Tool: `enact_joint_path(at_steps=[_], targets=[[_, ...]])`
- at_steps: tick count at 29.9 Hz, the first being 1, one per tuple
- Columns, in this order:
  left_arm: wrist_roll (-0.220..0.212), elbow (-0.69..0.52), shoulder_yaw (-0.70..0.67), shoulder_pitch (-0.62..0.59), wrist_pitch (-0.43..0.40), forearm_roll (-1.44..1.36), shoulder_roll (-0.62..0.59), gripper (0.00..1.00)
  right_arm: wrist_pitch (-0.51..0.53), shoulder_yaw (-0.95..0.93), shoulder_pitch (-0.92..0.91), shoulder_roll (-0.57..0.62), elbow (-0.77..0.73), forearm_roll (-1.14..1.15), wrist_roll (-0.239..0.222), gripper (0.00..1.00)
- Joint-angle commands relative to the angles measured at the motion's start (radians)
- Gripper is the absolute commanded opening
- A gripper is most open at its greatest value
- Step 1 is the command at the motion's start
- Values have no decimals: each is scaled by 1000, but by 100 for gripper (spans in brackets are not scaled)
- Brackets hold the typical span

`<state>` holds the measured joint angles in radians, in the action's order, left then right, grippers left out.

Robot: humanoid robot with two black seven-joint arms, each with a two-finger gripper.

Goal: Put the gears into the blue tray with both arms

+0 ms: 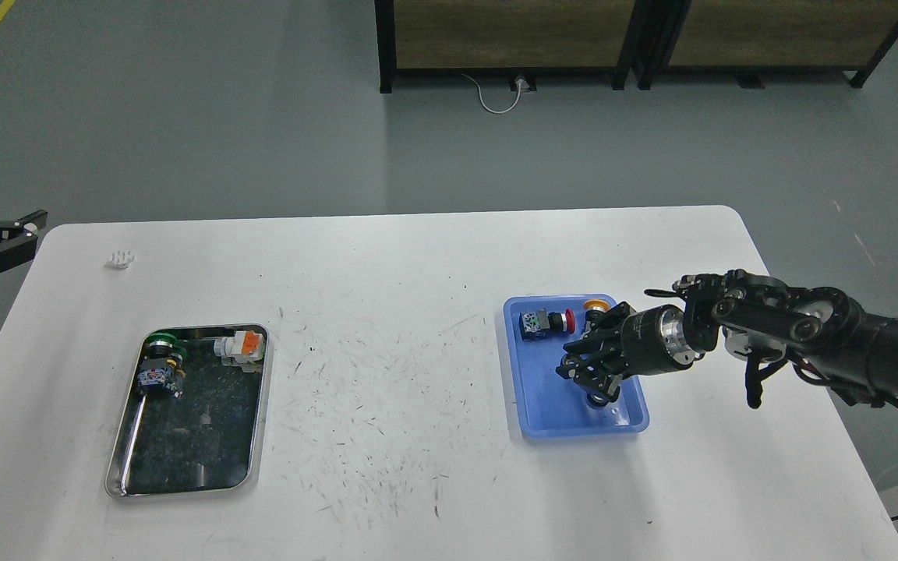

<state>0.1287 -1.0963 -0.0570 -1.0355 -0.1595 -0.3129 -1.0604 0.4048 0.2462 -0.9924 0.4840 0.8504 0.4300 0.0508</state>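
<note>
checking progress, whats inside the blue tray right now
In the blue tray: a red-capped switch and a yellow-capped one at the far end. A small dark round part sits under the right gripper, mostly covered, so I can't confirm it's a gear.

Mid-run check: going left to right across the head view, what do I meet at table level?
Left pincer off the table's left edge → small white part → steel tray with switches → bare scratched table → blue tray → right pincer reaching over it.
</note>
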Motion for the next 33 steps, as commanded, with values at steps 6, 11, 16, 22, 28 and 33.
enact_joint_path(at_steps=[6, 11, 16, 22, 28, 33], targets=[[0, 1, -1, 2, 0, 0, -6, 98, -23, -65, 58, -61, -76, 23, 0, 64], [0, 3, 0, 5, 5, 0, -6, 98, -40, -142, 57, -68, -100, 23, 0, 82], [-3, 1, 0, 15, 14, 0, -6, 98, -73, -226, 57, -58, -103, 21, 0, 93], [-23, 3, -20, 8, 26, 0, -6, 98, -90, -393, 52, -47, -119, 19, -6, 98], [-6, 35, -121, 12, 28, 2, 7, 98, -95, -602, 44, -28, -200, 9, -11, 99], [-6, 35, -191, 12, 28, 3, 37, 98, -119, -740, 2, 17, -241, 1, -23, 99]])
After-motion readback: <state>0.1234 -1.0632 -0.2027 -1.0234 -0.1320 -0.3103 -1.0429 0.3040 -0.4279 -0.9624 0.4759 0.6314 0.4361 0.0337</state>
